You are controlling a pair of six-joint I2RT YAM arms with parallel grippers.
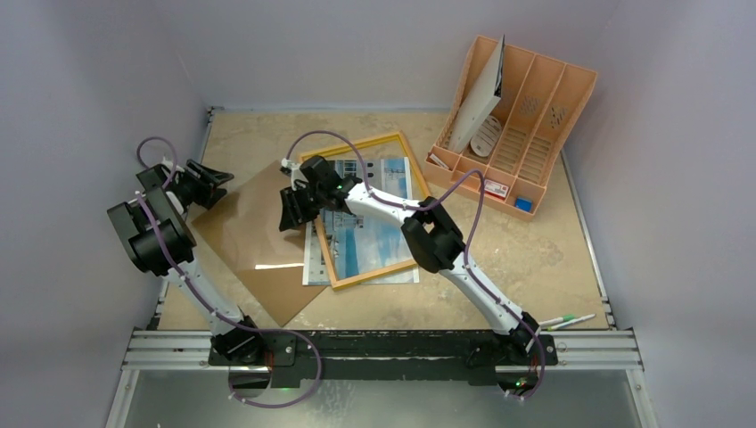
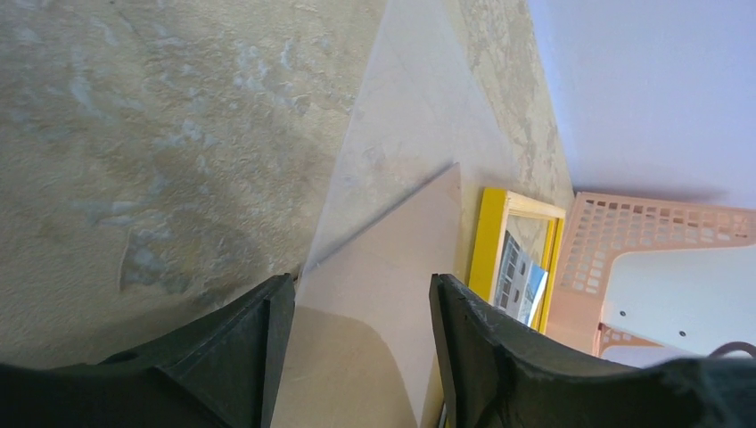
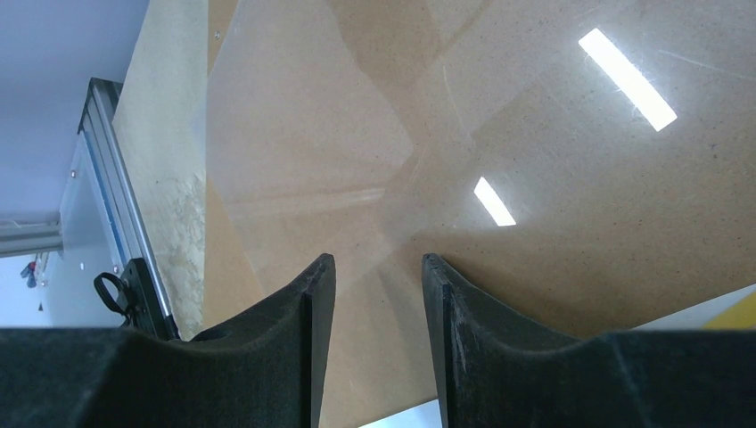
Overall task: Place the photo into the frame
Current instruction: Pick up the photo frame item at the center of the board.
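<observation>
The left claw [image 2: 361, 290] hovers released over the far-left corner of the brown backing board [image 1: 250, 241]. The right claw [image 3: 374, 267] hangs parted and empty above the board's right side. Further right, the photo [image 1: 379, 241] lies on the tabletop [image 1: 535, 259] under the skewed frame [image 1: 374, 275]. Seating looks unfinished. The next move calls for squaring the two.

Yellow frame [image 1: 374, 274], blue-and-white photo [image 1: 374, 236], brown backing board [image 1: 250, 232], peach perforated organiser [image 1: 535, 107]
</observation>
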